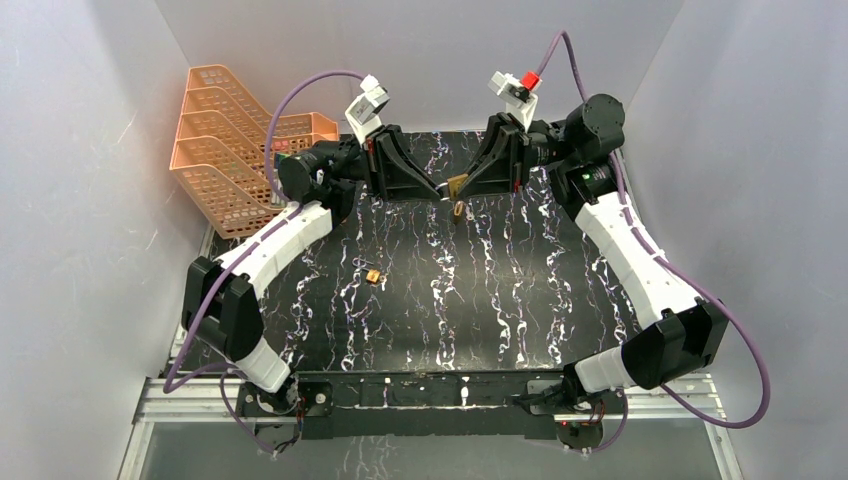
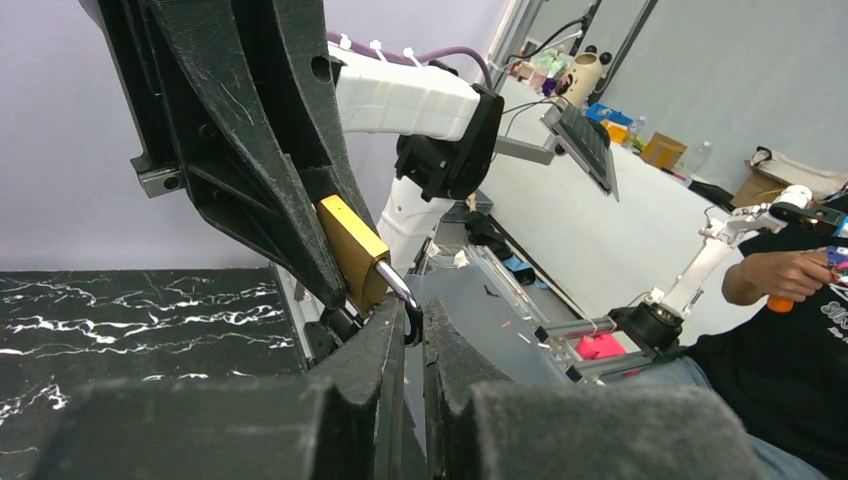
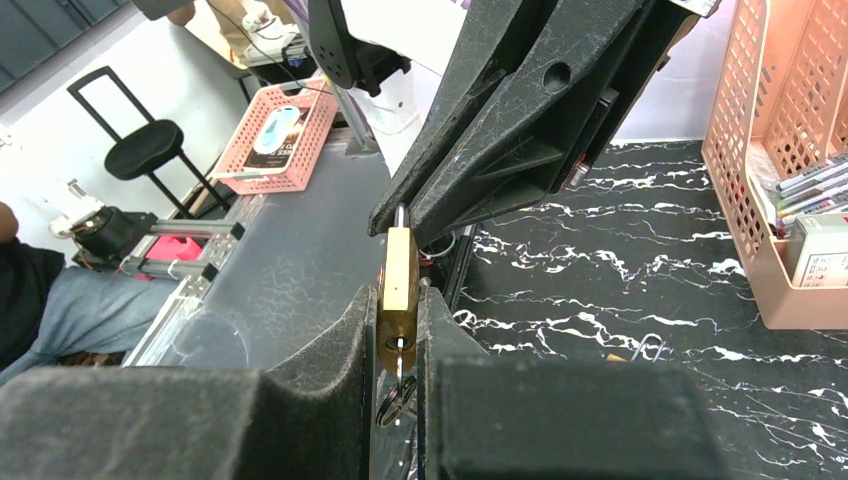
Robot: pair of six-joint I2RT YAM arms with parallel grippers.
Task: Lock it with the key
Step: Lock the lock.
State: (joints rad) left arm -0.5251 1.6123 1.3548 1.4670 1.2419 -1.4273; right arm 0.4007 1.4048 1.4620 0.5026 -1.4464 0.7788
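A brass padlock hangs above the back middle of the table between both grippers. My right gripper is shut on the padlock's body, one finger on each flat side. A key sticks out of the keyhole at the bottom, with its ring dangling below. My left gripper is shut on the steel shackle, which curves out of the brass body. In the top view the left gripper and the right gripper meet tip to tip at the lock.
An orange stacked tray rack stands at the back left; it holds pens and a box. A small brass piece with a wire ring lies on the black marbled table, left of centre.
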